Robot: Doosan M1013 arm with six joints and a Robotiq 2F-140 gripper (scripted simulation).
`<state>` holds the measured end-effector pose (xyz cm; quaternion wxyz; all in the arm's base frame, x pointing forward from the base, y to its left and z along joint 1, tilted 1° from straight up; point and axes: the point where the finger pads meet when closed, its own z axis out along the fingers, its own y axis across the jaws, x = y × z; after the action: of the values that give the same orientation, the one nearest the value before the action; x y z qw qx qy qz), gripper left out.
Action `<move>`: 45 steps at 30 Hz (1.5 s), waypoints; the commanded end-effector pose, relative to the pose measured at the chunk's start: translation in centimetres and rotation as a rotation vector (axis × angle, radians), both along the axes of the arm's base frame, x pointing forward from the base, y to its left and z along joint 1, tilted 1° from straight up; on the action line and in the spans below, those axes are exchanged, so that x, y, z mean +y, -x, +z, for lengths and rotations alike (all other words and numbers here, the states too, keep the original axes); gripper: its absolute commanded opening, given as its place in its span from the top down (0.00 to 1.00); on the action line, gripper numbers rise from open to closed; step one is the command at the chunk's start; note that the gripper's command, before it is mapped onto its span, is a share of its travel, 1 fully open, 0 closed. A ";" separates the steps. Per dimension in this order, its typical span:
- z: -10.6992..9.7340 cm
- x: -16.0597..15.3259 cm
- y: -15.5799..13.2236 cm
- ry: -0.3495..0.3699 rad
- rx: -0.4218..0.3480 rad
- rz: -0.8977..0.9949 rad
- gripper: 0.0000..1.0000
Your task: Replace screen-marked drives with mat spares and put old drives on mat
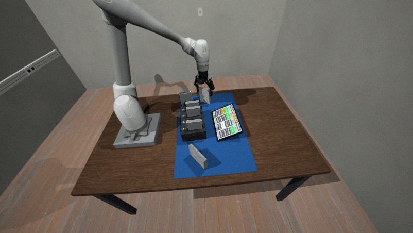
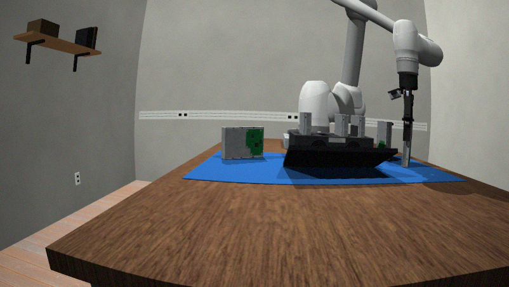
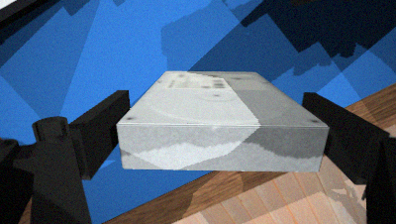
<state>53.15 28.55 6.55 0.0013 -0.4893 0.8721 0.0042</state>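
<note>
The table (image 1: 277, 133) (image 2: 249, 228) at the centre of the top view is dark brown with streaky wood grain. Its mat (image 1: 231, 162) (image 2: 203, 171) (image 3: 129, 198) is plain bright blue. Below the table, the floor (image 1: 161, 211) (image 2: 21, 263) (image 3: 257, 203) is pinkish-tan planking with thin orange lines. The dock (image 1: 193, 135) (image 2: 327, 141) at mid-frame is black. Right of it in the top view, the screen (image 1: 228, 122) has a black rim and a white face patterned with grey, green and orange boxes. Left of centre in the exterior view, a drive (image 2: 233, 143) is grey with a green patch. The fingers are black.
</note>
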 end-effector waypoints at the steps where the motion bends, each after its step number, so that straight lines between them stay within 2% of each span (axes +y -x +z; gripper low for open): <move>1: 0.0 0.0 0.0 -0.001 -0.001 0.000 0.11; 16: -0.1 0.0 0.0 -0.001 -0.001 0.000 0.11; 17: -0.1 0.0 0.0 -0.001 -0.001 0.000 0.27; 45: 0.1 0.0 0.0 -0.001 -0.001 0.000 0.29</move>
<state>53.14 28.55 6.60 0.0013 -0.4894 0.8721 0.0042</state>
